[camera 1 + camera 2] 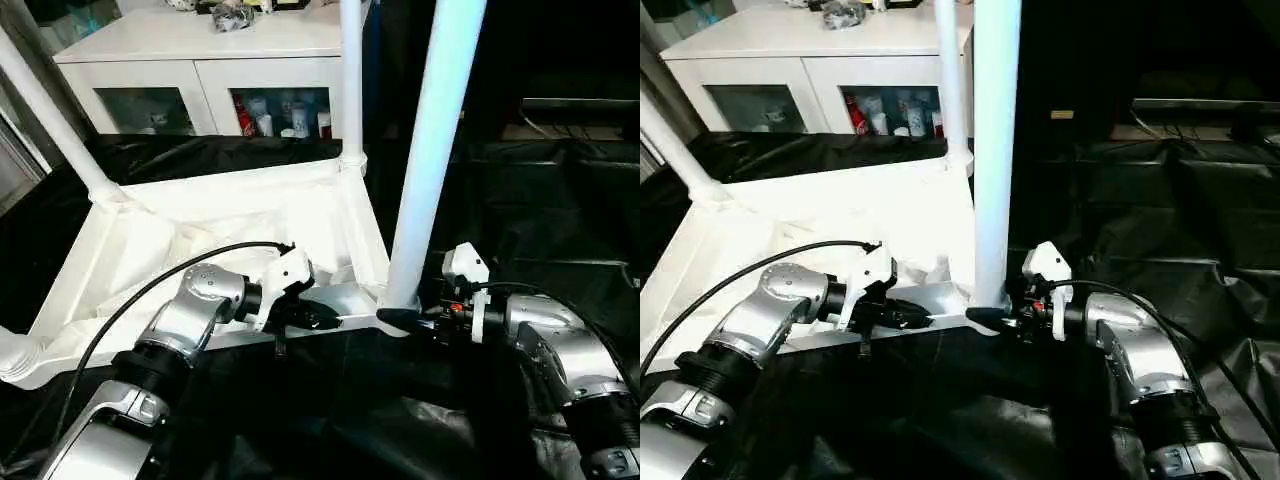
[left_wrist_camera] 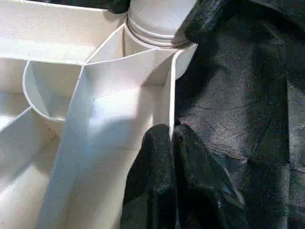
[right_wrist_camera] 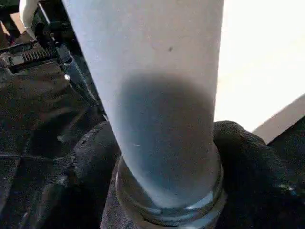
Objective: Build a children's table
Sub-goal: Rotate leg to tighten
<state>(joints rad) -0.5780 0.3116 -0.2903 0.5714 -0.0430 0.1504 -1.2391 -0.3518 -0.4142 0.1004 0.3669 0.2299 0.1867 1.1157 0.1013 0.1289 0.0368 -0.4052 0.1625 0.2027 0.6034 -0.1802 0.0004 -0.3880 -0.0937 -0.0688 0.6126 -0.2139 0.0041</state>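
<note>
The children's table lies upside down on black cloth, its white ribbed top (image 1: 230,215) facing up. Three white tube legs stand in corner sockets: near right (image 1: 435,130), far right (image 1: 351,80) and far left (image 1: 50,115). My left gripper (image 1: 312,318) is shut on the near rim wall of the top; in the left wrist view that thin wall (image 2: 169,95) runs between its black fingers (image 2: 152,162). My right gripper (image 1: 400,318) holds the base of the near right leg just above its socket. A black finger (image 3: 95,162) presses on each side of that leg (image 3: 157,71).
A white cabinet (image 1: 200,50) with glass doors and bottles (image 1: 285,112) inside stands behind the table. Black cloth (image 1: 540,200) covers the floor all around. A black cable (image 1: 130,300) loops over my left forearm. A white leg end (image 1: 12,355) shows at the near left corner.
</note>
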